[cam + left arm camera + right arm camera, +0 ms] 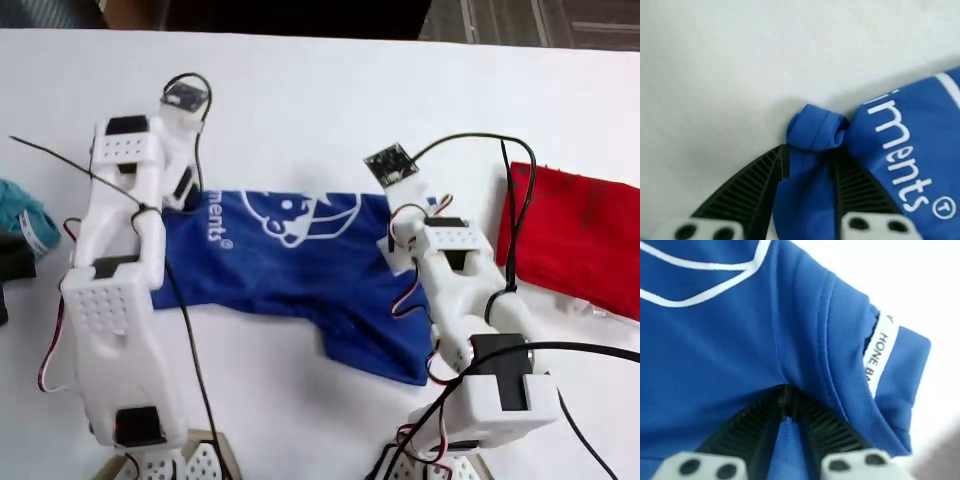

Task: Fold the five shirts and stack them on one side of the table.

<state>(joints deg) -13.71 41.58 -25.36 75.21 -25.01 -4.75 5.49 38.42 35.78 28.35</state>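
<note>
The left claw [807, 155] is pinched shut on a bunched corner of the blue shirt [300, 260], at the end farthest from the red shirt [575, 240]. The right claw [787, 402] is clamped on cloth by the collar, at the end nearest it. The blue shirt lies spread just beside the red shirt. It looks light, limp and slightly slick, so I judge it is best gripped at hems or seams.

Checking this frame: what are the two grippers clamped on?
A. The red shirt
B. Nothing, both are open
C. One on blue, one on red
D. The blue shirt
D: the left gripper and the right gripper each pinch the blue shirt, while the red shirt lies apart, untouched.
</note>
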